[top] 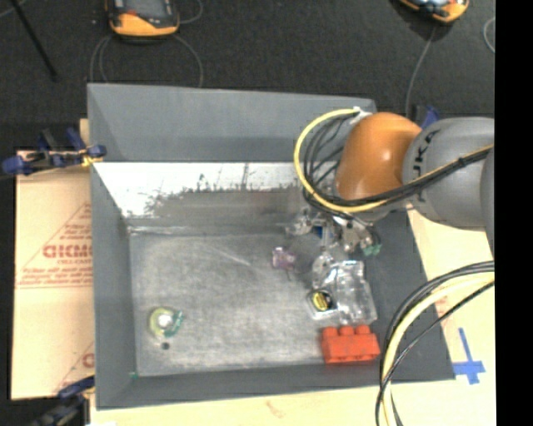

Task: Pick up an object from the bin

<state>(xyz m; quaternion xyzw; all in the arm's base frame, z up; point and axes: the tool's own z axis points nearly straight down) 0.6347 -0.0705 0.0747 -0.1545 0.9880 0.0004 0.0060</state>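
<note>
— Pincer [340,279] location?
— Right-centre of bin [208,187]. Opening: cannot tell.
— Nearest things?
— Small yellow-black piece [321,301] at its lower-left edge; red brick [350,344] just below; purple piece [284,258] left.

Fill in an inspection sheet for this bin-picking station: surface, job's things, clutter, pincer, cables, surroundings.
Surface: grey metal bin, floor scuffed.
Job's things: red studded block in the bin floor's lower right corner; shiny clear piece just above it, with a yellow-and-black bit beside; small purple piece mid-floor; pale green round thing lower left.
Clutter: nothing seen.
Pincer: pincer hangs under the orange cover, over the bin's right side by the clear piece; whether it holds anything cannot be told.
Cables: yellow and black cables looped round the cover.
Surroundings: dark floor; orange-and-black device on it.
</note>
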